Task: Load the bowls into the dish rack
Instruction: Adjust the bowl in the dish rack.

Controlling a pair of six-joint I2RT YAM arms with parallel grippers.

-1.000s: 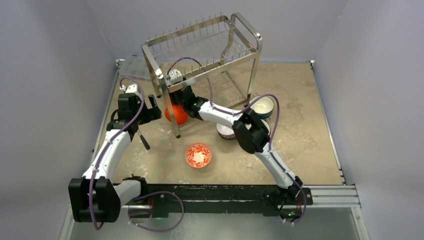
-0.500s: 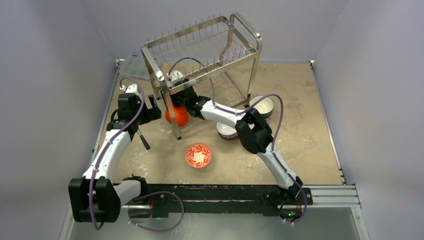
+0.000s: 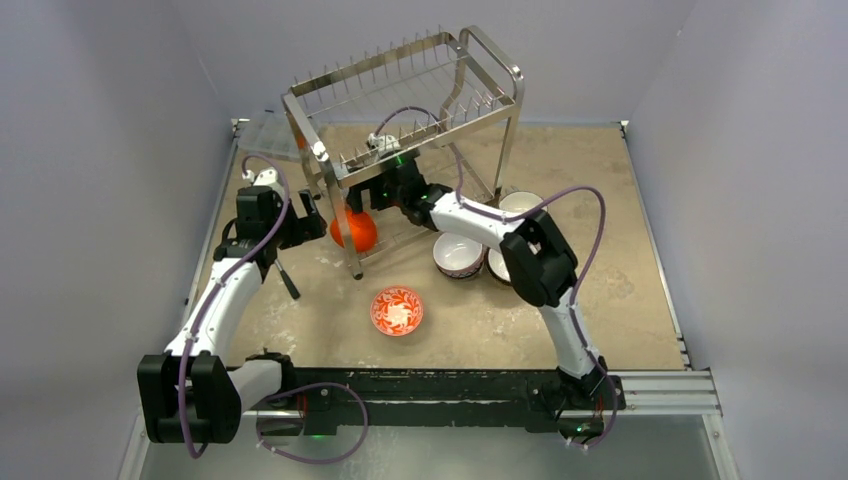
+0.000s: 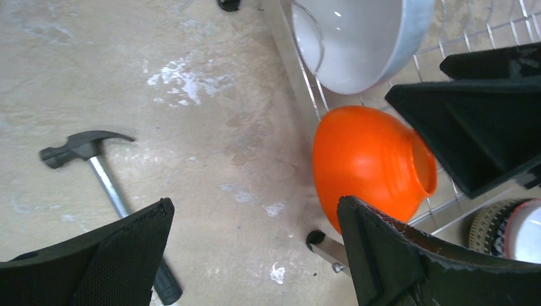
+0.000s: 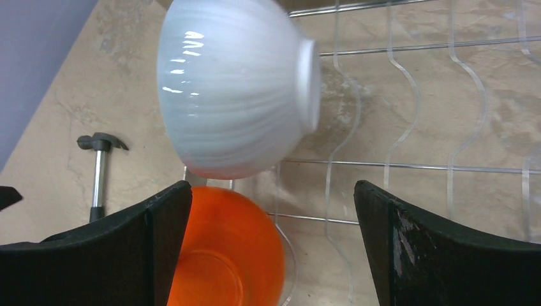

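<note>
As your left gripper point(image 4: 255, 204) and right gripper point(image 5: 271, 191) gape empty, a glossy orange bowl point(image 4: 367, 169) and a ribbed white bowl point(image 5: 236, 83) lie tipped on the wire rack's point(image 3: 322, 165) lower tier. They're at eleven o'clock from the floral bowl point(image 3: 397, 310).

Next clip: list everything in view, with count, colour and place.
dish rack: one, shiny steel, two-tier, far centre
orange bowl: one, on its side in the rack's lower tier
white bowl: one, on its side beside it there
red floral bowl: one, upright, table's near centre
patterned bowls: at least two, white inside, dark outside, right of the rack
hammer: one, black and steel, lying left of the rack
clear plastic box: one, far left, behind the rack
table: one, mottled beige
left gripper: black, open, beside the orange bowl
right gripper: black, open, empty, over both racked bowls
</note>
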